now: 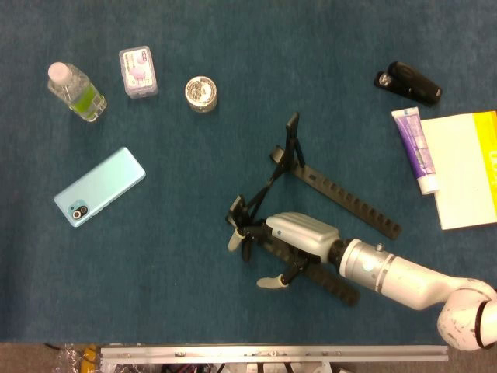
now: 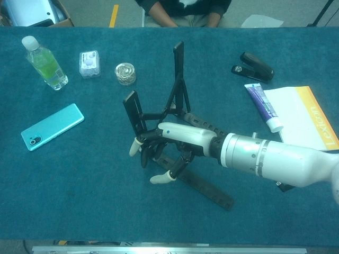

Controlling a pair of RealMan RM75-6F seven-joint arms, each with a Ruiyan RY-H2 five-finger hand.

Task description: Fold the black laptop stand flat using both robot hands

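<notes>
Blue cloth covers the table (image 1: 171,256), and at its middle my right hand (image 1: 287,237) reaches in from the near right side and hovers just above the near rail of the black laptop stand (image 1: 311,183). Its fingers (image 2: 139,147) curl down above the front end of this rail, near the small upright lip, and the thumb (image 2: 161,178) points out toward the near edge; the grip is not closed on the rail. My left hand is not seen in either view. The stand is not yet folded: the two notched rails lie on the cloth and spread toward the right, while the thin support arms rise up, tall in the chest view. To do this step well, I think I should press the near rail firmly down so it cannot slide, bring the left hand to the raised arms, and push them down slowly. The smartphone (image 1: 99,187) and the stapler (image 1: 408,82) are well apart.
</notes>
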